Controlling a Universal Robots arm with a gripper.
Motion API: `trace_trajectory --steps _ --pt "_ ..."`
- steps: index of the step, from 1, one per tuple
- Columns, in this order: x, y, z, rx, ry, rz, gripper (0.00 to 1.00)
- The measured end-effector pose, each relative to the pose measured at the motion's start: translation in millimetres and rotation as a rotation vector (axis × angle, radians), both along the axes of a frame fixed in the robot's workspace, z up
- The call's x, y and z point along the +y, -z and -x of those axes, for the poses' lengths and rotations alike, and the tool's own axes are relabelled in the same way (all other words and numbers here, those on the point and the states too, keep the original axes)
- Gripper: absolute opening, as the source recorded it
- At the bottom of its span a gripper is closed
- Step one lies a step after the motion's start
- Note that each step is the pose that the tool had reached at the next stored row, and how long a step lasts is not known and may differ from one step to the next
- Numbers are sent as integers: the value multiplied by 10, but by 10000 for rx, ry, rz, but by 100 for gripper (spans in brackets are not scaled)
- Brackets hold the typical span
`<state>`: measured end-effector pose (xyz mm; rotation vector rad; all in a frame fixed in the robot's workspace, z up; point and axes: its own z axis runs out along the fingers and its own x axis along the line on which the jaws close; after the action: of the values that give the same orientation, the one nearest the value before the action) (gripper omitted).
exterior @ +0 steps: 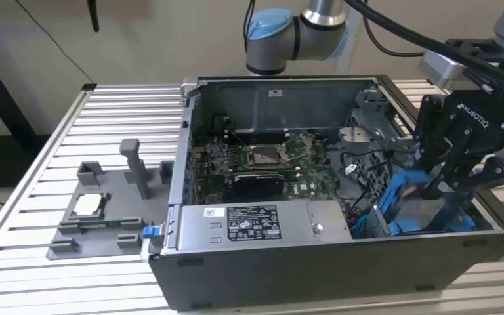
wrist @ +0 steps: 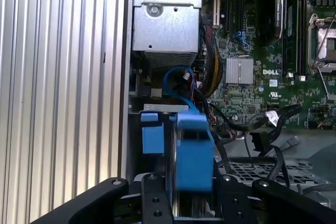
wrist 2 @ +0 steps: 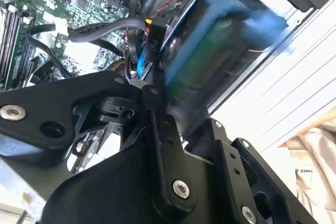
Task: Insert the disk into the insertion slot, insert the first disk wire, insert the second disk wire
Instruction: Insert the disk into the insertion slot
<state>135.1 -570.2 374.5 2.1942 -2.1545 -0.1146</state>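
Claw clamped on the blue-framed disk inside the open computer case

In the exterior view, from its left: a grey fixture tray (exterior: 94, 223) lies on the slatted desk (exterior: 129, 105), touching the computer case (exterior: 322, 275). Along the case's front edge sits the grey power-supply box (exterior: 252, 226), with the motherboard (exterior: 270, 157) behind it. At the case's right end, near its front corner, the claw (exterior: 458, 190) reaches down from above with the disk (exterior: 409, 178) gripped on edge between its fingers (wrist: 155, 195). In both wrist views the disk (wrist: 194, 150) (wrist 2: 210, 51) stands out past the fingertips, beside a blue cable (wrist: 176, 85).
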Motion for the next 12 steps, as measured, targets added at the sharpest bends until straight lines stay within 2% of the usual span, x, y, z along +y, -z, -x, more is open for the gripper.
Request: trace_trajectory --steps 1,10,11,12 --pt "0 -5 0 1 0 0 40" --pt "4 -138 1 1 0 6 40" --pt "4 -148 1 2 0 -27 40" --pt "4 -154 2 2 0 -107 40"
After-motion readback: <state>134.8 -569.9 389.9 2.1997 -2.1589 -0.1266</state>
